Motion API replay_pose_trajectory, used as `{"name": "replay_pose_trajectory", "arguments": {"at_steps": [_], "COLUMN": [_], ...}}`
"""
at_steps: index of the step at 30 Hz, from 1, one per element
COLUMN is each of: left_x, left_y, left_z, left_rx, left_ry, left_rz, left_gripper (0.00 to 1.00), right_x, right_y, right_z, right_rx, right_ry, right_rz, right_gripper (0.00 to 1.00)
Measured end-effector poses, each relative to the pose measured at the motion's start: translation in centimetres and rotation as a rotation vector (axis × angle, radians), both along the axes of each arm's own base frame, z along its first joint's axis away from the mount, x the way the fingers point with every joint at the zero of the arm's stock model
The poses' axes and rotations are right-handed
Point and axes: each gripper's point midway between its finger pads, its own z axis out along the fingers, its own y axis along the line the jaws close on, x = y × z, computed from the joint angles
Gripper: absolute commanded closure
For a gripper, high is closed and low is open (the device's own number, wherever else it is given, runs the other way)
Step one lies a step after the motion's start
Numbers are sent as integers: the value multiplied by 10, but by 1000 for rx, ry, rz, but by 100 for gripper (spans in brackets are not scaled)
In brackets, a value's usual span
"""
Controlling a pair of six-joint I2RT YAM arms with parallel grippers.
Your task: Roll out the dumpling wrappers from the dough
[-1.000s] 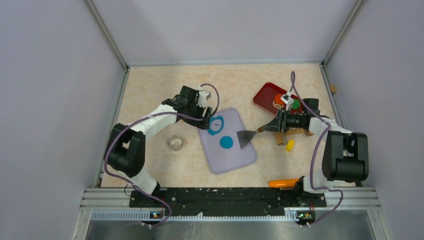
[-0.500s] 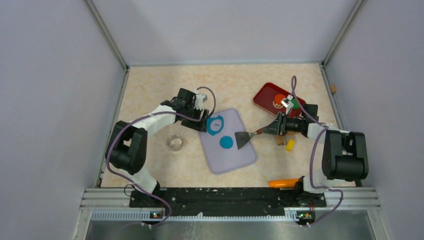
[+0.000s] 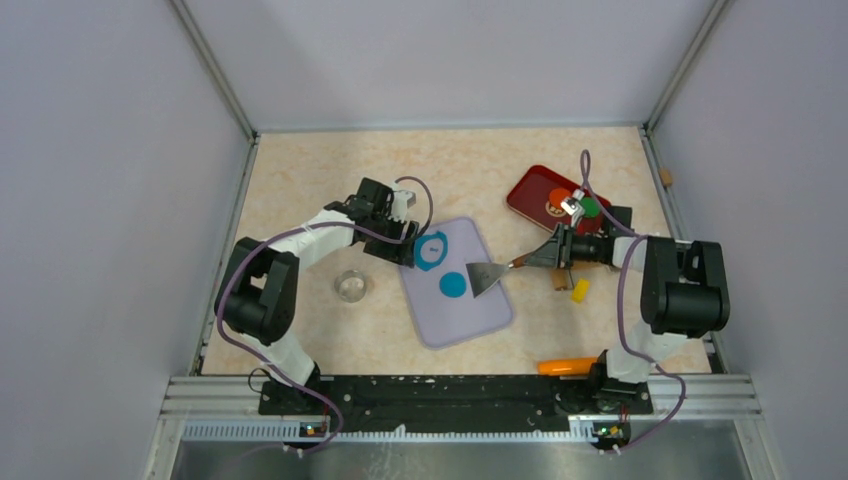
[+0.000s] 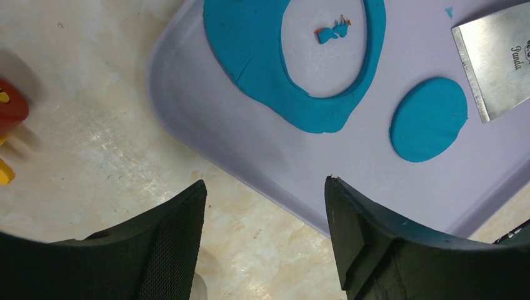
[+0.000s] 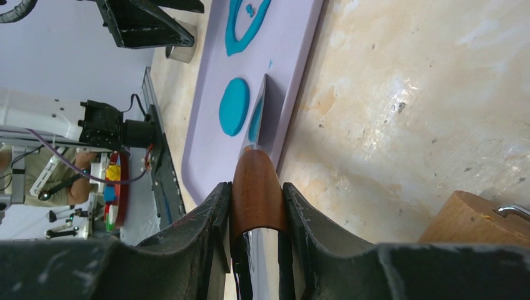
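Top view first: my right claw (image 3: 547, 258) was clenched on the scraper (image 3: 489, 275). Its long axis ran from the claw leftward onto the lavender mat (image 3: 470, 322). The dumpling wrapper (image 3: 453, 285) lay mid-mat, just left of the blade's edge. The cut-out ring of dough (image 3: 433, 250) sat beyond it, right by my left claw (image 3: 408, 240).

Left wrist: that claw was released, jaws wide with nothing between them, over the mat's edge. The ring lay ahead and the wrapper off to the right, with what looked like a sliver of mat between it and the blade.

Right wrist: the wooden handle was pinched tight, and the blade, seen edge-on, pointed straight away at the wrapper. The wrapper was round, so it had no long axis and no heading. I judged the lift would turn on sliding along the scraper's line, and my right arm was the nearer.
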Motion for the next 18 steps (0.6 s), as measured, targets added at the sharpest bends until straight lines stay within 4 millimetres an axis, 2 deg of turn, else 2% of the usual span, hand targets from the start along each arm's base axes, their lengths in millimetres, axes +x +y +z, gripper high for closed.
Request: {"name": "replay_pose_trajectory", "arguments": {"at_steps": [18], "left_x": [1], "left_y": [1], "left_z": [-2], "left_rx": [-3], "left_ry": [-4], "left_rz": [4], "left_gripper": [28], "right_x": [7], "right_y": [-1], "right_z": [-15], "right_rx": [55], "right_ry": [99], "right_rz": [48], "right_gripper": [100]}}
